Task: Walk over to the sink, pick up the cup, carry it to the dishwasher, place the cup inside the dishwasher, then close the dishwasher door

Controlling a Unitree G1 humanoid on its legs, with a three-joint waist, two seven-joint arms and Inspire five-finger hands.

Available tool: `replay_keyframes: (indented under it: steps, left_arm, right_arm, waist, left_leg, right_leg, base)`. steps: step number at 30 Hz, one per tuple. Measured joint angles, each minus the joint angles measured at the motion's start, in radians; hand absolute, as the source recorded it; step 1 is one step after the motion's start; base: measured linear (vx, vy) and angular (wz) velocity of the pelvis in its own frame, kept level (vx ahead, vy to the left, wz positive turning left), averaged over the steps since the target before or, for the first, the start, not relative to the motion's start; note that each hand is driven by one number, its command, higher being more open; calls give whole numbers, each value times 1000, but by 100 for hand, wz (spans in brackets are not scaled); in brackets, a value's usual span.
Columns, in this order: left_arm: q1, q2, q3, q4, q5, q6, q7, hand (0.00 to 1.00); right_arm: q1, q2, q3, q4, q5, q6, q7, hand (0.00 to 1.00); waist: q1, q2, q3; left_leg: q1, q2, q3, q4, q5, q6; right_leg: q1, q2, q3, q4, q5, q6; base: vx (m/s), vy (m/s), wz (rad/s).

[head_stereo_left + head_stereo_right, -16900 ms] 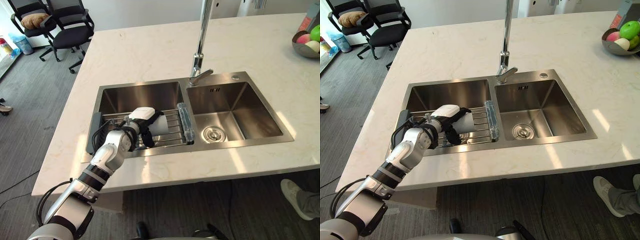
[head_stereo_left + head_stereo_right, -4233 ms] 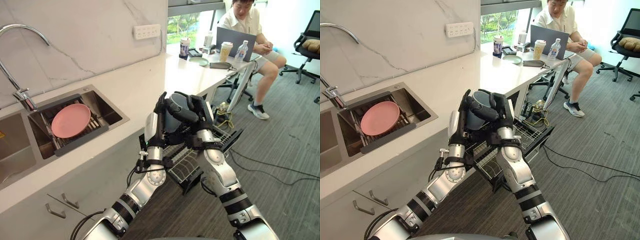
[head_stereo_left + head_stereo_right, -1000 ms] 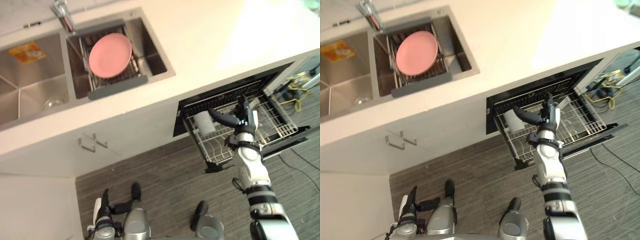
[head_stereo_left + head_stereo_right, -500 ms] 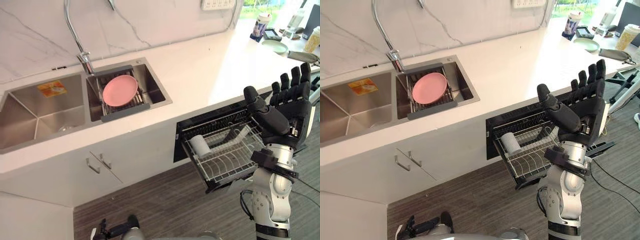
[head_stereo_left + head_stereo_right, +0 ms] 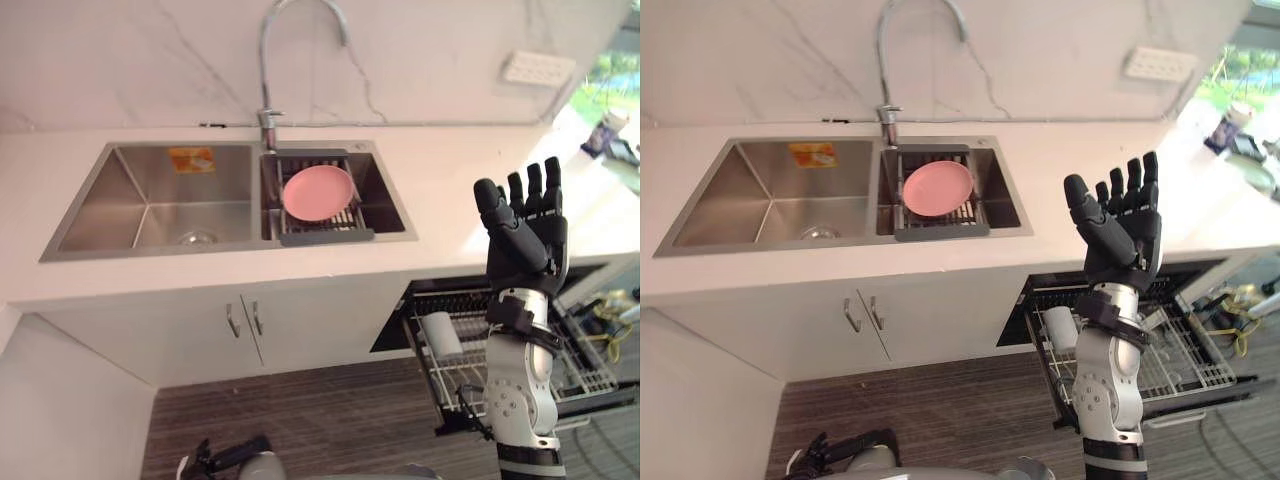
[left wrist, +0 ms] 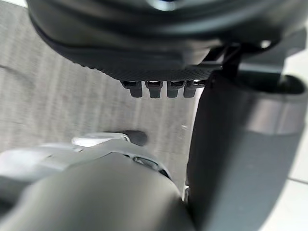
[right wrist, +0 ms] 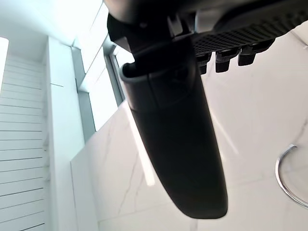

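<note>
The pale grey cup (image 5: 440,333) lies on its side at the left end of the pulled-out wire dishwasher rack (image 5: 585,372), free of both hands. My right hand (image 5: 525,228) is raised well above the rack in front of the counter edge, palm showing, fingers straight and spread, holding nothing. Its thumb (image 7: 178,130) stands out straight in the right wrist view. My left hand (image 6: 144,48) hangs low over the grey floor with its thumb (image 6: 240,144) straight and nothing in it.
A white counter (image 5: 450,200) holds a double steel sink (image 5: 150,205) with a tall faucet (image 5: 268,70). A pink plate (image 5: 318,192) rests on a rack in its right basin. White cabinet doors (image 5: 245,325) stand left of the dishwasher. The dishwasher door (image 5: 1200,405) hangs open at the lower right.
One second ago my right hand was already up above the rack. It has stayed raised, open, above the counter edge. The cup stays in the rack; the camera has swung.
</note>
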Motion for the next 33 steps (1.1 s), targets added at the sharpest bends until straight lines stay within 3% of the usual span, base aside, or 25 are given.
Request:
replay_keyframes:
  steps: [2,3,4,5,6,9,12,13,22,28,30,33]
  left_arm:
    - [-18,10,-11,9,7,21,-5,100]
    - [-25,11,-13,20,26,27,-14,100]
    - [-25,14,-18,23,34,29,-17,100]
    - [-23,39,-31,21,48,28,-29,100]
    - [-30,45,-34,35,69,27,-39,100]
    - [-18,25,-49,30,64,13,-50,100]
    - [-17,27,-52,37,105,4,-84,100]
    - [28,30,-109,45,135,-14,-107,100]
    - [33,27,-85,70,79,5,-113,100]
    - [33,4,33,74,-30,78,-141,100]
    - [33,-6,75,72,-92,115,-153,100]
    - [25,-9,90,71,-101,134,-168,100]
  right_arm:
    - [0,0,-6,1,6,1,5,100]
    - [4,0,-21,0,7,1,8,100]
    - [9,0,-33,-1,7,0,9,100]
    - [32,4,-54,0,10,-1,10,100]
    - [48,-6,-73,7,10,-2,12,100]
    - [45,-11,-112,10,32,-5,8,100]
    - [33,-11,-128,12,16,-5,-6,100]
    - [17,-13,-150,45,4,15,28,100]
    - [13,-15,-98,54,4,21,28,100]
    - [4,-30,0,90,-46,129,48,100]
    - [-35,-59,18,131,-181,183,83,100]
    - [-66,-114,53,139,-353,219,123,100]
  waist:
    - [-3,1,3]
    - [-10,1,6]
    - [-16,-3,6]
    - [-18,-45,2]
    - [-34,-61,-7]
    - [-27,-19,-10]
    - [-31,-15,-7]
    - [-54,0,-82]
    - [-49,-2,-93]
    - [-26,-2,-96]
    - [-22,1,-95]
    - [-22,5,-93]
  left_leg:
    - [1,4,-22,-12,4,1]
    - [5,-8,-32,4,33,-1]
    - [9,-20,-41,17,59,-7]
    - [23,-77,-58,32,53,-23]
    - [26,-108,-92,45,40,-31]
    - [28,-78,-85,39,42,-56]
    - [84,-65,-74,2,36,-70]
    - [164,-112,-32,-111,70,-49]
    - [137,-107,-56,-111,82,-46]
    - [123,-80,6,-110,93,-58]
    - [122,-72,25,-109,99,-64]
    - [127,-69,34,-105,98,-66]
  right_leg:
    - [-43,122,67,-114,-14,-6]
    - [-48,147,111,-165,-6,-8]
    - [-40,145,123,-190,4,-5]
    - [-17,111,143,-241,46,-5]
    - [0,87,128,-249,82,-3]
    - [16,119,121,-286,84,-13]
    - [63,139,125,-309,85,-15]
    - [99,103,165,-365,106,14]
    - [113,107,128,-412,128,14]
    - [150,108,62,-485,147,24]
    - [148,111,58,-493,152,21]
    - [150,114,59,-498,155,25]
  base:
    - [111,-34,43]
    - [146,-53,56]
    - [127,-79,72]
    - [155,-134,97]
    - [172,-142,91]
    - [222,-113,16]
    - [158,-65,-8]
    - [76,-22,-5]
    - [-1,-5,9]
    - [0,-7,21]
    - [33,-9,7]
    - [41,-8,-9]
